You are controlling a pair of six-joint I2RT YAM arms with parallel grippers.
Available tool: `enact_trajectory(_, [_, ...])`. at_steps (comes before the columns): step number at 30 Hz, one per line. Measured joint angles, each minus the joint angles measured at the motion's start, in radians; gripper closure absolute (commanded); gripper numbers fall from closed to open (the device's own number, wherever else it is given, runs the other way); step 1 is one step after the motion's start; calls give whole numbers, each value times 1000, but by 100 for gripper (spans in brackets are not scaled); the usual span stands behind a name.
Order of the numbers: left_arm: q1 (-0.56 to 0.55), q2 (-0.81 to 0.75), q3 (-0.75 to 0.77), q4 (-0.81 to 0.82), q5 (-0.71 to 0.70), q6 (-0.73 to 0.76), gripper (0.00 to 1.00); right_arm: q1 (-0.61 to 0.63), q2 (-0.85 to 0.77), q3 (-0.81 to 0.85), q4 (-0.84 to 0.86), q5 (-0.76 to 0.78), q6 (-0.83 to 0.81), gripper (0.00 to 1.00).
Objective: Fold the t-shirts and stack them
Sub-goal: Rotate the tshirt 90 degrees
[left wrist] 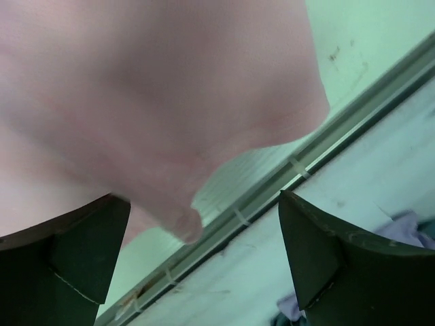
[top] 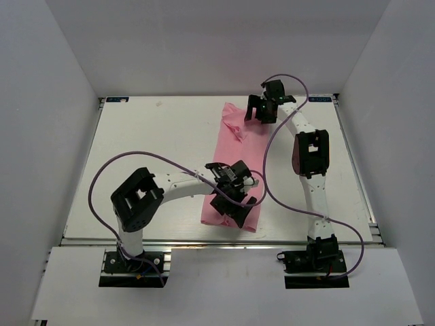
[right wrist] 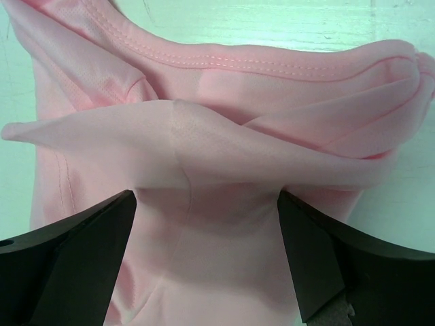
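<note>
The light pink t-shirt (top: 228, 159) lies on the white table as a long narrow strip running from the far middle to the near edge. My left gripper (top: 236, 206) hovers over its near end with the jaws wide open. In the left wrist view (left wrist: 204, 231) the blurred pink fabric (left wrist: 149, 88) fills the upper left, close to the left finger, and nothing is clamped. My right gripper (top: 260, 112) is over the far end, open. In the right wrist view (right wrist: 207, 231) its fingers straddle a bunched fold of the shirt (right wrist: 224, 88) with a stitched hem.
The white table (top: 149, 149) is enclosed by white walls on three sides. A metal rail (left wrist: 272, 183) runs along its near edge just past the shirt's end. Purple cables (top: 129, 157) loop off both arms.
</note>
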Motion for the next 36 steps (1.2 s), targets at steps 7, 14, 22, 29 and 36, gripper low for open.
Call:
enact_trajectory(7, [26,-178,0,27,-281,-52,0,40,-141,-137,-17,37,-103,10])
enact_trajectory(14, [111,-357,-55,56,-610,-182,0,149,-439,-406,-32,146,-76,10])
enact_trajectory(22, [330,-425,-217,123,-688,-249,0,226,-438,-540,-66,234,2,10])
enact_trajectory(29, [472,-462,-274,182,-629,-262,0,225,-296,-464,-113,250,28,10])
enact_trajectory(36, [503,-388,-275,250,-407,-203,0,214,-153,-237,-142,272,32,10])
